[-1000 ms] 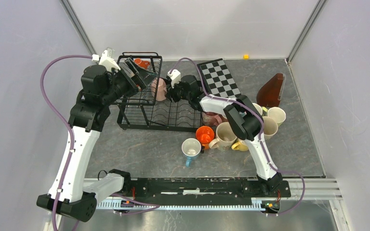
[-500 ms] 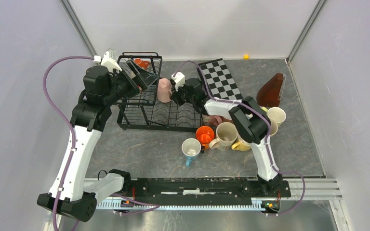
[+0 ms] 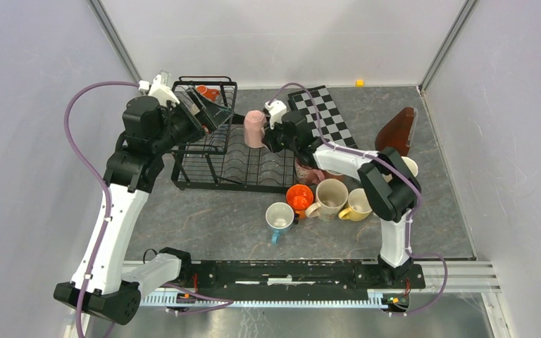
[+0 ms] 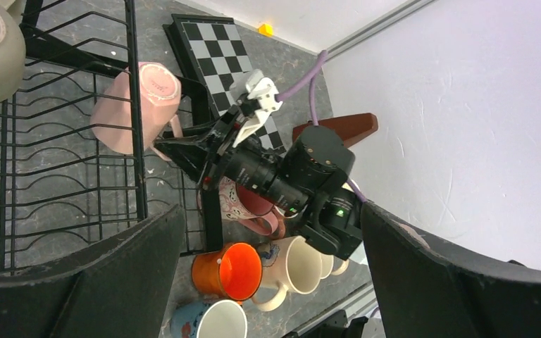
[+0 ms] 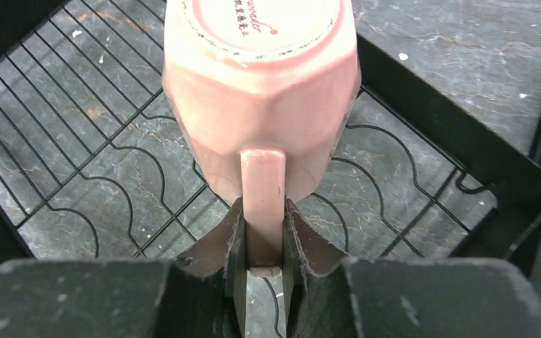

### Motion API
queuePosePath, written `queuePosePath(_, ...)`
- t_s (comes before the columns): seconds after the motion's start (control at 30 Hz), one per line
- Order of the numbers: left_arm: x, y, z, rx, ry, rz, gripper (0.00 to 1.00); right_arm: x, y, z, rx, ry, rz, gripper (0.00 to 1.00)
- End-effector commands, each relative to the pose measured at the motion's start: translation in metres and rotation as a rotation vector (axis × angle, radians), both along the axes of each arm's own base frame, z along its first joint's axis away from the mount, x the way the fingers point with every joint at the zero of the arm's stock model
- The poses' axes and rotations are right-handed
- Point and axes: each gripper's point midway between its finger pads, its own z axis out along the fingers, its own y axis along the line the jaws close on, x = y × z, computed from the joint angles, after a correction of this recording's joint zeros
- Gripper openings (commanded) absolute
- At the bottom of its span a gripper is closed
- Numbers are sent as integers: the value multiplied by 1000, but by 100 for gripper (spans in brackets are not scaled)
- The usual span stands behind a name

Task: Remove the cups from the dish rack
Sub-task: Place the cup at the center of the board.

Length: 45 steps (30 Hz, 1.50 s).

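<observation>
On pink cup (image 5: 260, 105), small red lettering (image 5: 248, 27)

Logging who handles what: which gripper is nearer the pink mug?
Right. The right gripper clamps the pink mug's handle; the left gripper sits open over the dish rack's basket end, apart from it.

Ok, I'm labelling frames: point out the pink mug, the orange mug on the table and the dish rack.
pink mug (image 5: 260, 105), right wrist view, side wall.
orange mug (image 3: 299, 197), top view, inside.
dish rack (image 3: 232, 187), top view, near rim.
</observation>
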Motion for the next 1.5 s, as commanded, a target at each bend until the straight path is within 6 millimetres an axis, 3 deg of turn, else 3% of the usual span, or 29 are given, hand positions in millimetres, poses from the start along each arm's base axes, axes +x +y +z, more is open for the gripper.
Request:
queuePosePath(0.0,-4,-13,17,-82,-40,-50,100,10,-9,105,182,-146,-86,0)
queuePosePath(0.37,-8,-46,26,-250,-21,-144,100,-24,-53,158,293,-112,-195,0)
queuePosePath(0.8,-8,-76,21,-428,23,-114,100,-102,-88,244,538,-137,-136,0)
queuePosePath(1.07,-6,-79,22,-471,9,-108,100,-133,-96,288,663,-151,-69,0)
queuePosePath(1.23,-12,-97,41,-554,-29,-220,99,-149,-88,298,748,-124,13,0)
queuePosePath(1.47,-22,-111,46,-660,2,-308,93,-159,-80,307,845,-91,78,0)
